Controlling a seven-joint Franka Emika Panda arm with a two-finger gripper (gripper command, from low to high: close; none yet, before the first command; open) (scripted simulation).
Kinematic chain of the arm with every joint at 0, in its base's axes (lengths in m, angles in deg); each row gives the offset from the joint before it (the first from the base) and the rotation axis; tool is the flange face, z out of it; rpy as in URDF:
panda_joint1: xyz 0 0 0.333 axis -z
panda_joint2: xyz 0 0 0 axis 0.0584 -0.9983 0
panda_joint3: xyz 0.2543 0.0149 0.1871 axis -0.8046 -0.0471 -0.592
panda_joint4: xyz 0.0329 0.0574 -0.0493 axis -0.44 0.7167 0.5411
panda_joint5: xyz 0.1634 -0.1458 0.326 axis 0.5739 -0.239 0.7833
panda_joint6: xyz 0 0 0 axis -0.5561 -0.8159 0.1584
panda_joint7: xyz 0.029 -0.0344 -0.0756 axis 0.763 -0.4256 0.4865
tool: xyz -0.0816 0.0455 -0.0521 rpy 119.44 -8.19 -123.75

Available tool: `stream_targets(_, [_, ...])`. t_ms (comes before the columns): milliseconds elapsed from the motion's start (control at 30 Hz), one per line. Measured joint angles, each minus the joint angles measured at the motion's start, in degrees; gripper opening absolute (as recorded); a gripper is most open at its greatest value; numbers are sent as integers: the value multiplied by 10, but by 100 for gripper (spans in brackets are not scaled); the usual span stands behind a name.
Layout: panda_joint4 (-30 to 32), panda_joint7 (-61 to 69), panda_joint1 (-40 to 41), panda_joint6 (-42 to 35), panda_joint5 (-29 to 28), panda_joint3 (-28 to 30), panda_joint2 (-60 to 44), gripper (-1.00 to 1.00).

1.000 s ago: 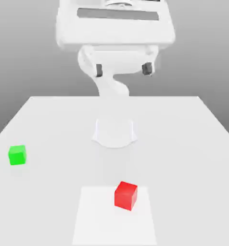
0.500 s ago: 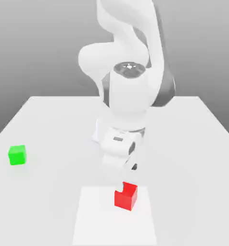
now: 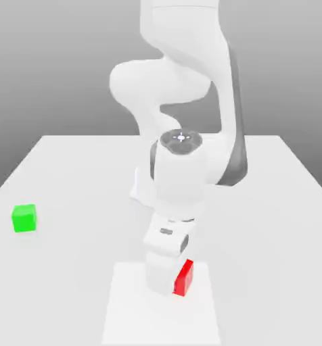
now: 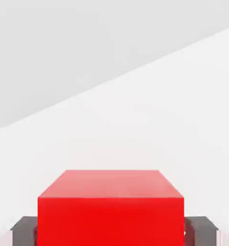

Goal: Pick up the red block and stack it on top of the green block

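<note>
Red block pinched between the jaws.
The gripper (image 4: 111, 230) clamps the red block (image 4: 110, 209) on both sides; exterior view adds the green block (image 3: 24, 218), at nine o'clock on the table (image 3: 272, 203).

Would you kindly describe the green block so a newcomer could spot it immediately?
Start at the white table and look towards the exterior view's left edge. There, alone and well apart from the arm, sits the green block. Unlike the red block under the gripper, it is untouched.

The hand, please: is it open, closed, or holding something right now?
Hand: closed on the red block, one finger against each side.
</note>
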Motion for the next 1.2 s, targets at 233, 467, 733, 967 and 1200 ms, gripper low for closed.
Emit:
stream_targets(233, [3, -27, -21, -34, -40, 31, 41, -100])
stream_targets(467, [15, -77, -25, -97, -107, 53, 118, -100])
stream_targets(733, [15, -146, 78, -159, -143, 113, 185, -100])
stream_targets(967, [6, -240, 224, -197, -187, 205, 223, -100])
stream_targets(1200, [1, -336, 379, -212, -233, 300, 234, -100])
